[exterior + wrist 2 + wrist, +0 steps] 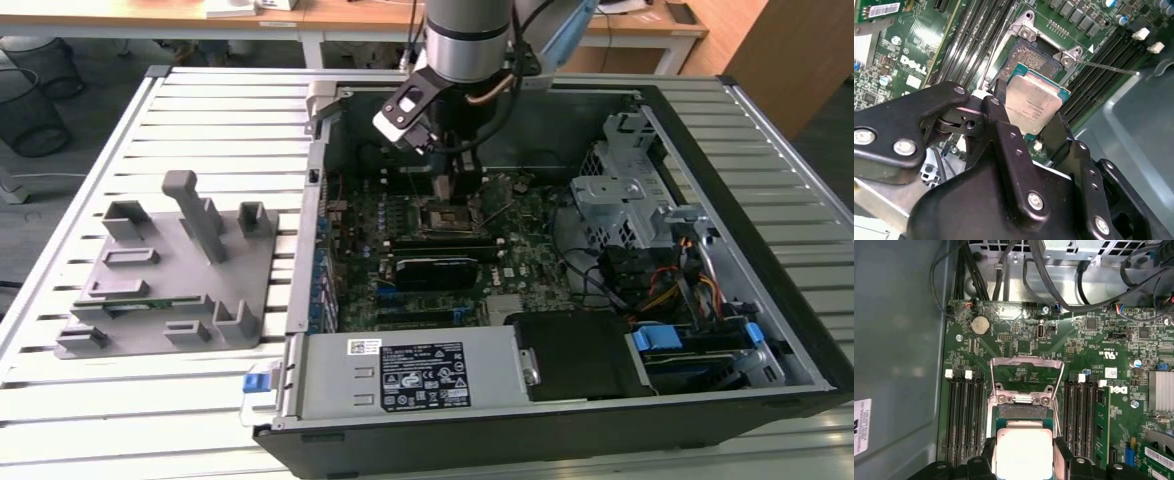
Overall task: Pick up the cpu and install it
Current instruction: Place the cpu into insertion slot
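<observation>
Plainly, the cpu is off its rest and clamped by two opposite edges between the black fingers of the gripper, pale metal lid up. It is square, so it has no long axis to speak of. A thin green rim shows round the lid in the second wrist view.

It hangs close over the socket. In the first wrist view the cpu hides the nearer edge of the socket, and the rest lies open beyond it. I cannot tell whether the chip touches the socket or sits square to it.

The thin steel frame is swung back clear of the opening. Rows of black slots flank the socket on the glossy green board.

In the exterior view the gripper reaches down into the open case, which is dull sheet metal inside and black outside. A grey plastic fixture sits well apart on the slatted table, toward the exterior view's left.
</observation>
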### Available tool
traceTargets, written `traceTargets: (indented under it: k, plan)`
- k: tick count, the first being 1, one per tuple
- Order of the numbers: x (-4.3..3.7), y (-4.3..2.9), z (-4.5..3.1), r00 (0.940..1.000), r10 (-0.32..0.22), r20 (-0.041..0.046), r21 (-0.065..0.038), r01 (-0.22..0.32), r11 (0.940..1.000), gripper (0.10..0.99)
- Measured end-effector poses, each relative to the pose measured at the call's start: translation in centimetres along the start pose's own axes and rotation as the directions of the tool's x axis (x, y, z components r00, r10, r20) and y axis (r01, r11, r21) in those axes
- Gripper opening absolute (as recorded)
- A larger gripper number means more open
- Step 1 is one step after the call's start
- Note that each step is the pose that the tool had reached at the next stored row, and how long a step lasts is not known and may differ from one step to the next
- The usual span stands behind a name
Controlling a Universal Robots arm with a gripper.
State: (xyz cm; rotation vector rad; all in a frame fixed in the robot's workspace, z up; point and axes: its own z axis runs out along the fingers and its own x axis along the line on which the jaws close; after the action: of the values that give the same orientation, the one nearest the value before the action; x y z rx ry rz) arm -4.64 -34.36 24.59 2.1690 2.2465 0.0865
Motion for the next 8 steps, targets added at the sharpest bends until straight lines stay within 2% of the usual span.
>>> traceTargets:
  k: [8]
  plan:
    - [-0.03, -0.1, 1.22, 1.0, 0.0, 0.0001, 0.0, 0.0, 1.0, 0.537]
